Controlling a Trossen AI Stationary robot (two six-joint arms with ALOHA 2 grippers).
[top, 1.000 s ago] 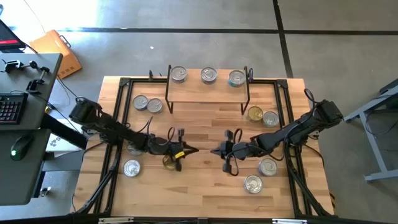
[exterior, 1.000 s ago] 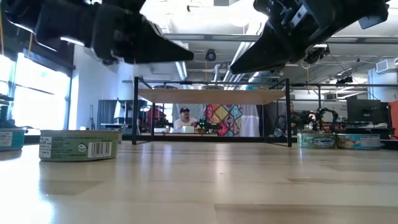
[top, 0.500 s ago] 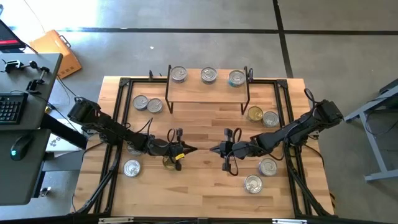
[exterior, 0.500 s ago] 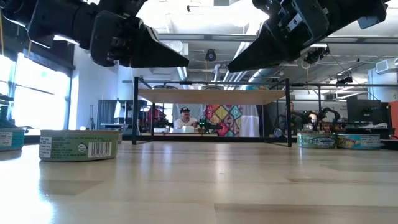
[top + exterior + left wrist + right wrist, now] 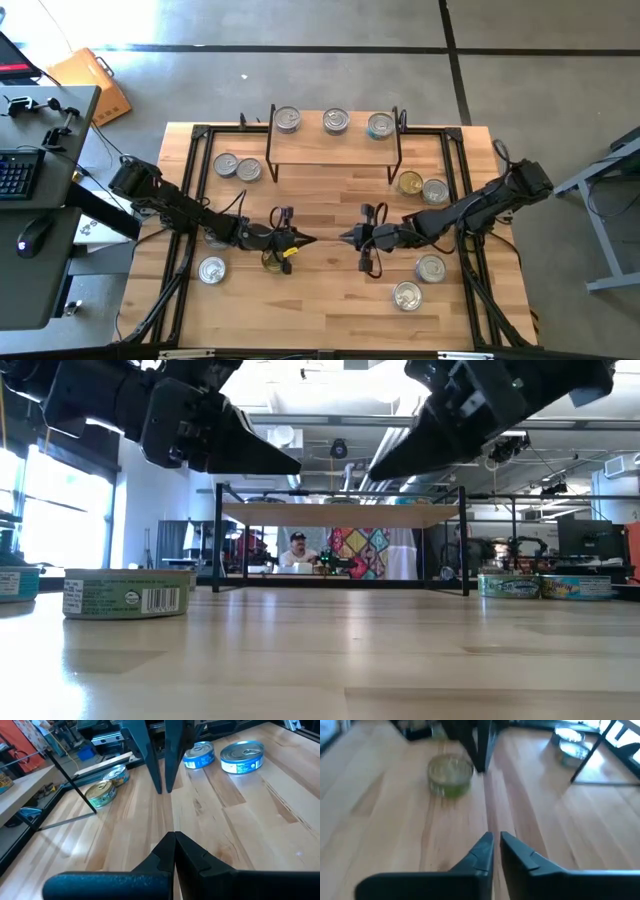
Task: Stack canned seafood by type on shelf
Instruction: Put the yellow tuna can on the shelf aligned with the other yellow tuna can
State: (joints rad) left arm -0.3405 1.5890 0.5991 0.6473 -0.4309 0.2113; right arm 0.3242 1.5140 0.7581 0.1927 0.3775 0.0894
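Observation:
The shelf [image 5: 335, 150] stands at the table's far middle with three silver-lidded tins [image 5: 336, 122] in a row on its top. More canned seafood lies on the table on both sides. A gold-lidded tin [image 5: 272, 260] sits just near of my left gripper. My left gripper [image 5: 312, 240] hovers shut and empty over the table's middle. Its tips face my right gripper [image 5: 343, 238], which hovers close by with a narrow gap between its fingers [image 5: 487, 845] and nothing in it.
Two tins [image 5: 238, 168] lie left of the shelf and two [image 5: 423, 187] right of it. One tin [image 5: 211, 269] sits near left and two [image 5: 418, 281] near right. Black rails [image 5: 190, 200] run along the table's sides. Bare wood stretches in front of the shelf.
My left gripper has tipped its fingertips a little downward without leaving its place above the table's middle.

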